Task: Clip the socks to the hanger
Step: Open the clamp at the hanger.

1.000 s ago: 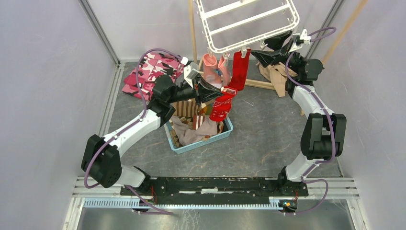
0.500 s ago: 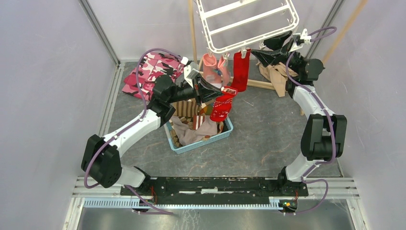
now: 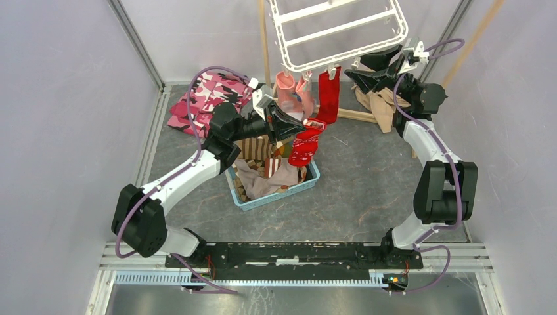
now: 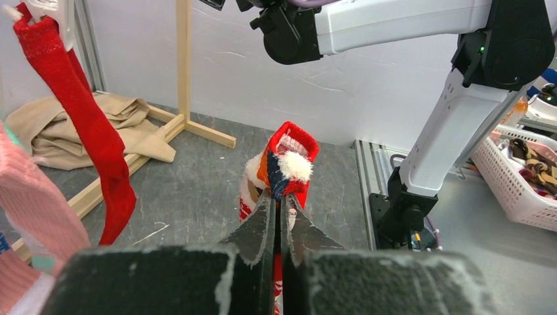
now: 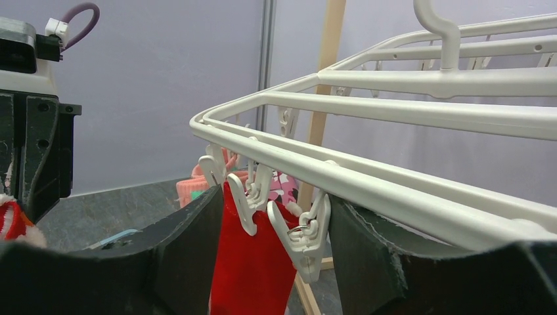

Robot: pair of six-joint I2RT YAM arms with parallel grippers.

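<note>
The white hanger (image 3: 341,29) hangs at the back, its rim also in the right wrist view (image 5: 394,190). A red sock (image 3: 328,92) and salmon-pink socks (image 3: 289,92) hang clipped from its near rim. My left gripper (image 3: 307,126) is shut on the cuff of a second red sock (image 3: 303,146) with white marks, held above the basket; the left wrist view shows the sock's cuff (image 4: 289,154) just past the fingertips. My right gripper (image 3: 358,67) is open just under the rim, its jaws on either side of an empty white clip peg (image 5: 303,233), beside the hanging red sock (image 5: 253,262).
A blue basket (image 3: 309,180) of more clothes sits under the left gripper. A pink camouflage garment (image 3: 203,98) lies back left, a tan cloth (image 3: 378,102) back right by the wooden pole stand (image 3: 265,39). A white basket (image 4: 519,177) sits beyond the rail.
The hanger and the right gripper have shifted slightly. The hanging red sock swung with the rim. The left gripper holds still with its sock.
</note>
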